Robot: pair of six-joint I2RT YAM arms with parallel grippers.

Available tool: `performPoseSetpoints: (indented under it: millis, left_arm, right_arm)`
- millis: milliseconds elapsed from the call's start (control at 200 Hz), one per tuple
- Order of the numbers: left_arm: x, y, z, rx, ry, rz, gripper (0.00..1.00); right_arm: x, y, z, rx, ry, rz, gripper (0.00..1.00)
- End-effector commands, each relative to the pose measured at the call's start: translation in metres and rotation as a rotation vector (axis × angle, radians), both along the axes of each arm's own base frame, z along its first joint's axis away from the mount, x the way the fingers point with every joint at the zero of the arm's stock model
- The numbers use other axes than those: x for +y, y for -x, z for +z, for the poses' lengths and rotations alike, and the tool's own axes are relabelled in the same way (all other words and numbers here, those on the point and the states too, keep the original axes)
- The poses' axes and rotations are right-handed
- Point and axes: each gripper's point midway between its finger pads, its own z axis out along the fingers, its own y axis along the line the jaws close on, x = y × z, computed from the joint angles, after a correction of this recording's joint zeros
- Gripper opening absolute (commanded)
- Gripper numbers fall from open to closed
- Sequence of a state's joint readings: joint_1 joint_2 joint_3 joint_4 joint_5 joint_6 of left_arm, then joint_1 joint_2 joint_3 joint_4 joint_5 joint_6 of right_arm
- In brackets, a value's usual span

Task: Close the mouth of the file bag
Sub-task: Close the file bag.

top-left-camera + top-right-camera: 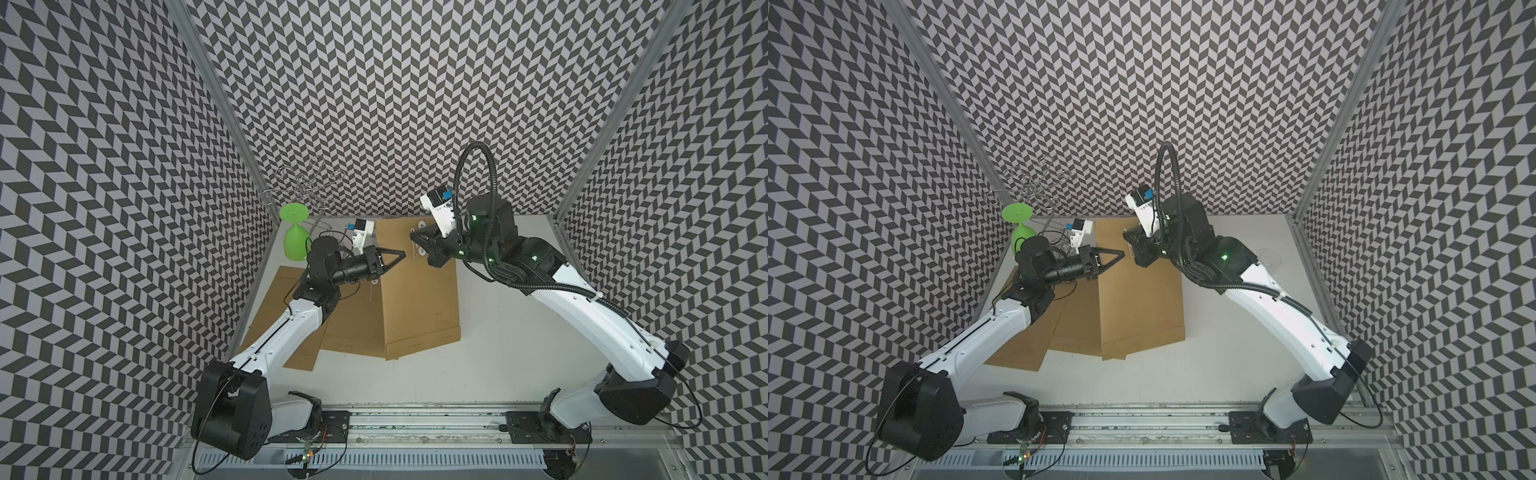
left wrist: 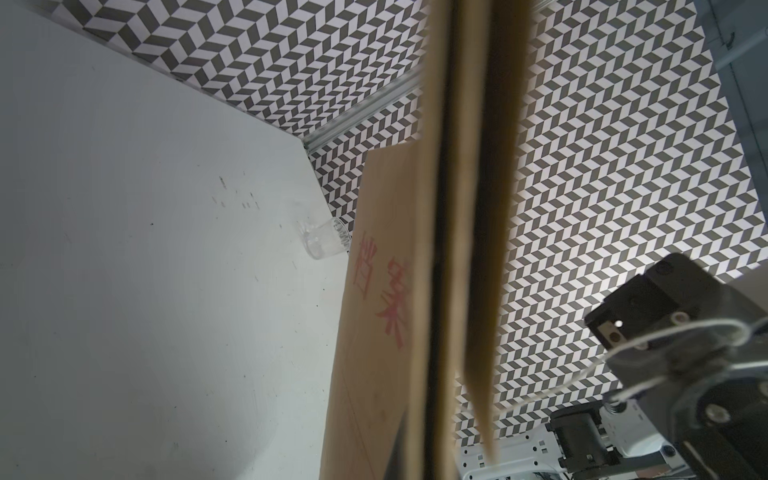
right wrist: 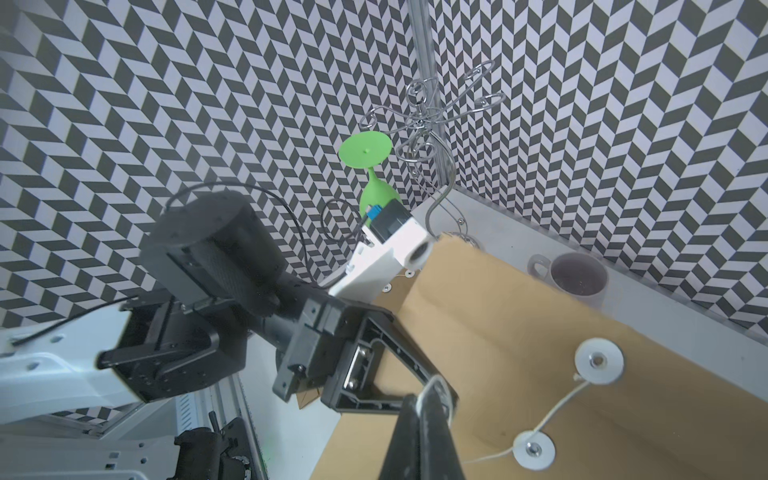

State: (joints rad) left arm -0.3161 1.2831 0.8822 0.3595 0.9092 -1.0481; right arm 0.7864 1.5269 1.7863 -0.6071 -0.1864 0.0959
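The top brown file bag (image 1: 419, 299) (image 1: 1142, 299) lies lengthwise on the table, with its mouth end at the far side. My left gripper (image 1: 402, 252) (image 1: 1122, 253) is shut on the bag's left edge and holds it raised. The left wrist view shows the lifted face with red characters (image 2: 380, 291). My right gripper (image 1: 412, 236) (image 3: 432, 395) is shut on the white string (image 3: 557, 409), which loops around its tip. The string runs to two white discs (image 3: 598, 360) (image 3: 534, 450) on the bag. The two gripper tips are a short way apart.
Two more brown file bags (image 1: 299, 328) (image 1: 353, 328) lie under the top one, toward the left. A green wine glass (image 1: 295, 237) stands upside down beside a wire rack (image 1: 303, 189) at the far left corner. A mug (image 3: 577, 276) stands by the back wall, a clear glass (image 1: 1268, 257) at the right.
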Motion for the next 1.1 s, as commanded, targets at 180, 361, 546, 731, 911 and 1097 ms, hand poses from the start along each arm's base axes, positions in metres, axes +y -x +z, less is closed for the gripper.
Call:
performPoseSetpoints:
  millis: [180, 361, 546, 731, 911, 1097]
  left_arm:
    - [-0.004, 0.009, 0.022, -0.066, 0.062, -0.022, 0.0]
    - [-0.001, 0.009, 0.027, -0.076, 0.076, -0.02, 0.0]
    - [0.013, 0.004, 0.04, -0.109, 0.084, -0.001, 0.0]
    - [0.016, 0.005, 0.048, -0.124, 0.097, -0.005, 0.0]
    - [0.02, 0.005, 0.052, -0.133, 0.101, 0.001, 0.0]
    - [0.023, 0.003, 0.061, -0.152, 0.109, 0.005, 0.0]
  right_arm:
    - [0.025, -0.003, 0.01, -0.015, -0.03, 0.048, 0.0]
    - [0.026, 0.0, 0.002, 0.01, -0.038, 0.063, 0.0]
    - [0.007, 0.002, -0.008, 0.046, -0.056, 0.049, 0.0]
    - [-0.01, 0.004, -0.019, 0.083, -0.074, 0.039, 0.0]
    - [-0.024, 0.004, -0.026, 0.102, -0.085, 0.024, 0.0]
    - [-0.037, 0.001, -0.037, 0.126, -0.081, 0.002, 0.0]
